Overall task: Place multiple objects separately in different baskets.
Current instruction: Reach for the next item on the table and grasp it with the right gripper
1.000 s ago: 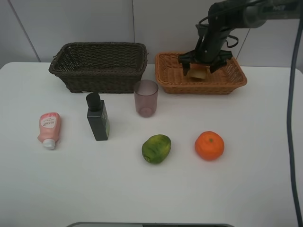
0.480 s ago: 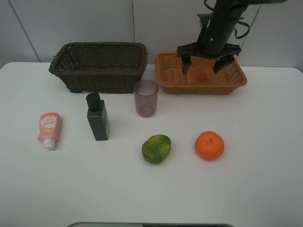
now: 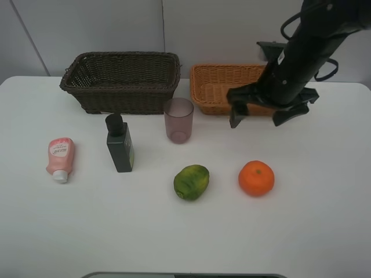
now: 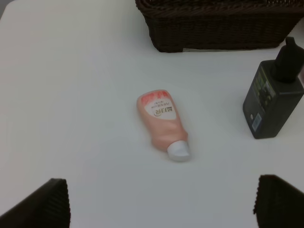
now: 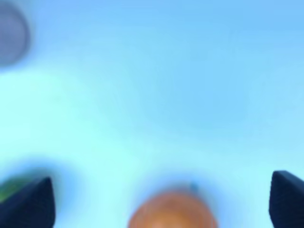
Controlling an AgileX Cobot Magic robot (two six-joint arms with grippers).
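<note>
**High view.** Along the far edge of the desk (image 3: 116, 231), a deep dark brown basket (image 3: 120, 81) and a shallower orange-tan basket (image 3: 223, 87) are set side by side. The right pincer (image 3: 259, 119) is seen over the orange-tan basket's front wall, released, with its jaws spread wide and nothing held. A translucent purple cup (image 3: 178, 120) stands upright before the baskets. A dark green pump bottle (image 3: 120, 145) is placed left of it. A pink tube (image 3: 60, 158) lies flat nearest the left edge. A green round fruit (image 3: 191, 182) and an orange (image 3: 256, 178) rest apart near mid-desk.

**Left wrist.** The left pincer (image 4: 159, 204) is released over the tube, whose white cap is noted.

**Right wrist.** The view is blurred; the orange is made out between the spread jaws.
</note>
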